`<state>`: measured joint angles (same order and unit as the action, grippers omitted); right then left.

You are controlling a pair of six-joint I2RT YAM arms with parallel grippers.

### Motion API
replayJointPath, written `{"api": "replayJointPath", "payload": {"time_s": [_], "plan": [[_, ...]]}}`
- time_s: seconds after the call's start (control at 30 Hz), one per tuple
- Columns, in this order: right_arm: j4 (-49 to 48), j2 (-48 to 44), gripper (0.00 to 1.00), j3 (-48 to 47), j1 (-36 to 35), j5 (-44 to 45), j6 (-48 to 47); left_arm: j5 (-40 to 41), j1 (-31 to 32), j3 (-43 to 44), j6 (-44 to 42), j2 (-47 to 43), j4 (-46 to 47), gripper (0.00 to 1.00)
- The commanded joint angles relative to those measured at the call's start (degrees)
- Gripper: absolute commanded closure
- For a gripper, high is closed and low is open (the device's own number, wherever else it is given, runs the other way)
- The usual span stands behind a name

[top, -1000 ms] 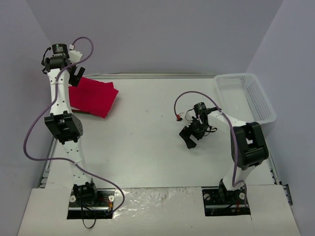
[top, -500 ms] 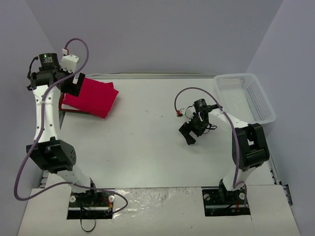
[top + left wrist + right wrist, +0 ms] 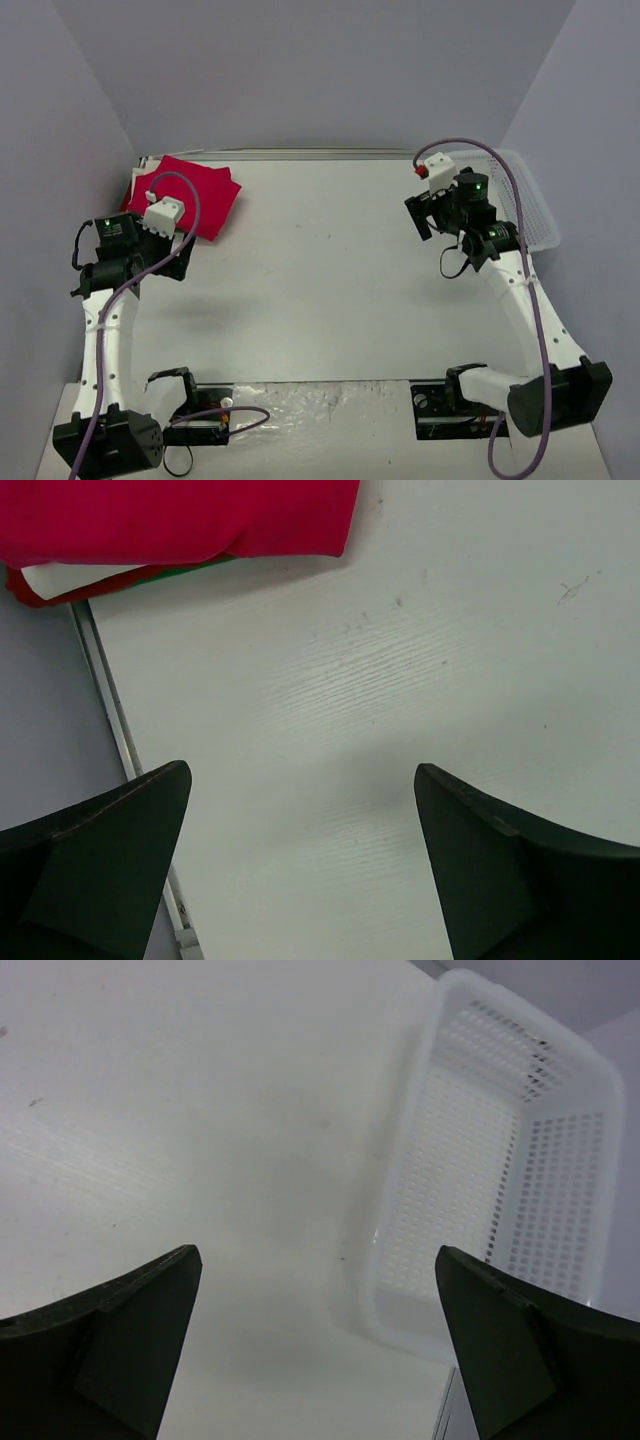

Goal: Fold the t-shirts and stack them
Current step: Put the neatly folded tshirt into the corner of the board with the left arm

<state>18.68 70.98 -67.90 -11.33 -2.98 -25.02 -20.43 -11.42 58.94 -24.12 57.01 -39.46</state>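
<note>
A folded stack of t-shirts (image 3: 187,194) lies at the far left corner of the table, a bright red one on top. In the left wrist view the red shirt (image 3: 180,520) fills the left part of the top edge, with a white layer (image 3: 70,577) showing beneath it at the left. My left gripper (image 3: 178,258) is open and empty, just on the near side of the stack and apart from it; it shows over bare table (image 3: 300,810). My right gripper (image 3: 424,215) is open and empty, raised beside the basket; it also shows in the right wrist view (image 3: 318,1300).
A white plastic lattice basket (image 3: 525,195) stands at the far right, partly behind the right arm; the right wrist view shows it empty (image 3: 500,1160). The table's left edge rail (image 3: 105,700) runs close to the left gripper. Grey walls enclose the table.
The left arm has swung back from the far left corner and now sits near side of the stack. The right arm has risen and moved from mid-table to the basket.
</note>
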Motion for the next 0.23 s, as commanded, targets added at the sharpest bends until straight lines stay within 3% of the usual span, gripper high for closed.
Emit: {"api": "replayJointPath", "payload": {"time_s": [0.0,0.07,0.17,0.2], "plan": [[-5.3,-6.4,0.0,5.5,-0.1,12.2,4.9,-4.7,-2.5,-0.8,2.8,-3.0,5.7,0.06],[-9.2,-10.9,0.0,10.5,-0.1,16.1,6.5,-7.3,-4.0,-2.4,4.7,-3.8,6.6,0.06],[-13.1,-16.9,0.0,16.5,2.3,10.2,7.0,-10.2,-6.2,-3.2,5.8,-3.8,6.7,0.06],[-14.9,-18.1,0.0,17.4,3.2,10.2,10.9,-11.3,-6.8,-3.3,6.0,-3.8,6.7,0.06]]}}
